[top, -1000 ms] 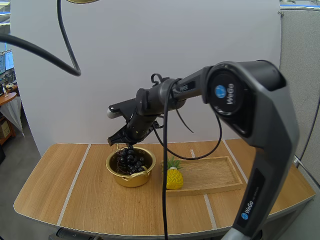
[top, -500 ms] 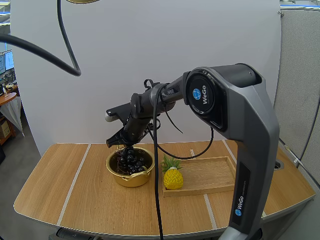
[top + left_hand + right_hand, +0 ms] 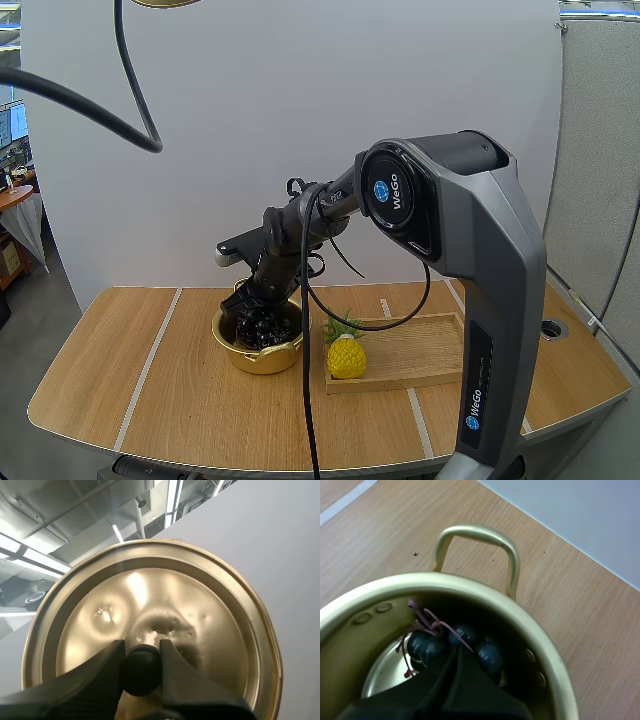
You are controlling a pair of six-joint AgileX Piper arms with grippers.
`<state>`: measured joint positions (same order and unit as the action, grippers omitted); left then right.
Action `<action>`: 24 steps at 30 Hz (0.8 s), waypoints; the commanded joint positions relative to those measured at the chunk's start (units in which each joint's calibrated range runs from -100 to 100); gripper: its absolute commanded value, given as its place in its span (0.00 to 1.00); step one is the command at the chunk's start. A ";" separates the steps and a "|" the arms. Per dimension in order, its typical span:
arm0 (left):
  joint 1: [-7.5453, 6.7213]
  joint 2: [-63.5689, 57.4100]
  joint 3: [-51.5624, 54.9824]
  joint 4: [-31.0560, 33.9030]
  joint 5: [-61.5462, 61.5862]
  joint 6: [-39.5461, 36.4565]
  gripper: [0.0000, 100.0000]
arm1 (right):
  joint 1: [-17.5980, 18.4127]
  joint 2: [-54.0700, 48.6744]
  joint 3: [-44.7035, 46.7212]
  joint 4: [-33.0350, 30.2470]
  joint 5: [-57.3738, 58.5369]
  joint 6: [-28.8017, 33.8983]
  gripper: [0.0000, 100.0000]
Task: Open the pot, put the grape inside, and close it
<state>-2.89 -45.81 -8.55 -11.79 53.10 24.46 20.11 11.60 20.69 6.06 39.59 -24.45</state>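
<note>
While the lid (image 3: 200, 605) hangs lifted off, the bunch of grapes (image 3: 262, 325) sits inside the open pot (image 3: 262, 358).
High view: right pincer (image 3: 250, 302) reaches into the gold pot on the surface (image 3: 150, 400). Left wrist view: left pincer (image 3: 142, 652) pinches the lid's black knob (image 3: 141, 672). Right wrist view: right pincer pressed together on the bunch; release and closing judged outstanding.

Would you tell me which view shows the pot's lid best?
The left wrist view: the lid faces the camera up close, the left gripper pinching its knob. The high view catches a sliver of its rim; the right wrist view looks into the pot at the grapes.
</note>
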 commanded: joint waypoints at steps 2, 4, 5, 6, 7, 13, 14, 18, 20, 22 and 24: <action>-0.12 -0.21 -0.33 -0.02 -1.98 -0.45 0.00 | -0.05 0.05 3.88 -1.25 4.08 -0.24 0.00; -0.12 -0.21 -0.33 -0.02 -1.98 -0.45 0.00 | -0.05 0.05 4.66 -1.25 3.90 -0.24 0.00; -0.12 -0.21 -0.33 -0.02 -1.98 -0.45 0.00 | -0.05 0.05 4.98 -1.25 4.11 -0.24 0.00; -0.12 -0.21 -0.33 -0.02 -1.98 -0.45 0.00 | -0.05 0.05 5.16 -1.25 4.67 -0.24 0.00; -0.12 -0.21 -0.33 -0.02 -1.98 -0.45 0.00 | -0.05 0.05 5.28 -1.25 5.54 -0.24 0.00; -0.12 -0.21 -0.33 -0.02 -1.98 -0.45 0.00 | -0.05 -0.07 5.74 -1.14 13.11 -0.24 0.00; -0.12 -0.21 -0.33 -0.02 -1.98 -0.45 0.00 | -0.05 -0.07 5.74 -0.74 14.11 -0.24 0.00; -0.12 -0.21 -0.33 -0.02 -1.98 -0.45 0.00 | -0.05 -1.44 5.74 -0.23 16.06 -0.24 0.00; -0.12 -0.21 -0.33 -0.02 -1.98 -0.45 0.00 | -0.05 -2.66 6.02 0.20 16.26 -0.24 0.00; -0.12 -0.21 -0.33 -0.02 -1.98 -0.45 0.00 | -0.05 -4.55 6.47 0.34 15.35 -0.24 0.00; -0.12 -0.21 -0.33 -0.02 -1.98 -0.45 0.00 | -0.05 -6.17 6.62 0.34 15.35 -0.24 0.00</action>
<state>-2.89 -45.81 -8.55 -11.79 53.10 24.46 20.11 8.53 24.98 5.59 43.68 -24.45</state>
